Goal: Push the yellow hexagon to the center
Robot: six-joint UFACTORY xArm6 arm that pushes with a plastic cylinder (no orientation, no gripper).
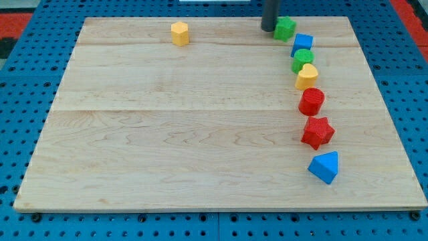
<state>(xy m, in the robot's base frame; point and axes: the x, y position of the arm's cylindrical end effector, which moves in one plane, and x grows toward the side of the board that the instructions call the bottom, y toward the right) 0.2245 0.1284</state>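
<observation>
The yellow hexagon (pixel 180 33) stands near the view's top edge of the wooden board (pixel 167 134), left of the middle. My tip (pixel 269 29) is a dark rod at the view's top, well to the right of the hexagon. It stands just left of the green star-shaped block (pixel 285 28), close to it or touching.
A curved column of blocks runs down the board's right side: a blue block (pixel 303 44), a green block (pixel 302 59), a yellow heart (pixel 307 76), a red cylinder (pixel 311 102), a red star (pixel 317 131), a blue triangular block (pixel 325 167). Blue pegboard surrounds the board.
</observation>
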